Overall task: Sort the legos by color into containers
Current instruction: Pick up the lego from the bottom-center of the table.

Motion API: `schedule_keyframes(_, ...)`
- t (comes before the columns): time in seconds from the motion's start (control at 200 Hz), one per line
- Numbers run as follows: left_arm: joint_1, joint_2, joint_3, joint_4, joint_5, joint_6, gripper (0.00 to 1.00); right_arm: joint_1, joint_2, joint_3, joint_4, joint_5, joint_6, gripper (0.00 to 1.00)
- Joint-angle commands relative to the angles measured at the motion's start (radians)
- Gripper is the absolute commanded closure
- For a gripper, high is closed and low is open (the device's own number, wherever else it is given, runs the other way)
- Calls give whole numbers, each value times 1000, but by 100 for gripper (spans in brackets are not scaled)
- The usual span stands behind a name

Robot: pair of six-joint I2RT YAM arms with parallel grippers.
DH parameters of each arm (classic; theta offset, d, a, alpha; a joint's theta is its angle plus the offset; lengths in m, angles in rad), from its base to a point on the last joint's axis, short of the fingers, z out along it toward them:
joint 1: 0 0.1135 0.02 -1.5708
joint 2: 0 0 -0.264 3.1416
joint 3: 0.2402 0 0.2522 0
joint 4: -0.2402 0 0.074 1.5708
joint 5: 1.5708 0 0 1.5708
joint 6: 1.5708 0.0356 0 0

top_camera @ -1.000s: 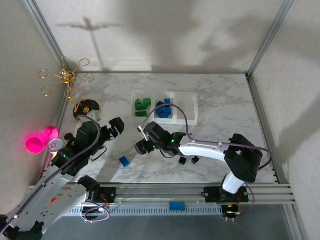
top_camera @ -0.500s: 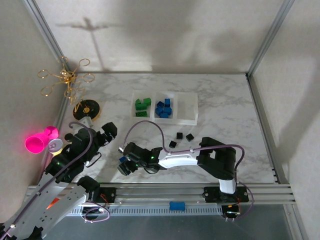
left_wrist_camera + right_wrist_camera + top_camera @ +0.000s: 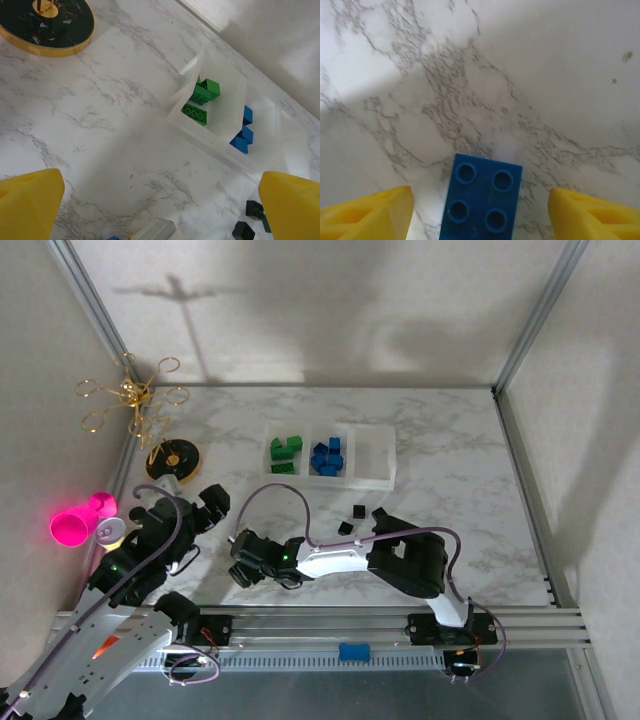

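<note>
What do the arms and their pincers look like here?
The left arm and right arm have white links, black joints and a looping lilac cable each. The left pincer and right pincer are black, with yellow fingertips in the wrist views.

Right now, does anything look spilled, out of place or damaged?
Nothing spilled or damaged. Out of place: black legos loose on the marble near the trays, and one blue lego flat between the fingers of the open right tool.

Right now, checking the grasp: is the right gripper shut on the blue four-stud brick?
No, the blue four-stud brick lies on the marble tabletop with clear gaps to both yellow fingertips.
</note>
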Motion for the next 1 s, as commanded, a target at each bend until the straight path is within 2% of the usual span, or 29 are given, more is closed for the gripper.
schedule_keyframes(0.0, -3, -4, 23, -14, -24, -8, 0, 14, 24, 20, -43, 44, 16, 31)
schedule_keyframes(0.265, -3, 8, 7, 11, -8, -8, 0, 12, -9, -4, -76, 108, 19, 44)
schedule_keyframes(0.676, -3, 3, 9, 10, -10, -3, 0, 9, -18, 3, -60, 68, 15, 65)
schedule_keyframes(0.996, -3, 13, 39, 31, 7, 15, 0, -54, -177, -57, -51, 18, 53, 70)
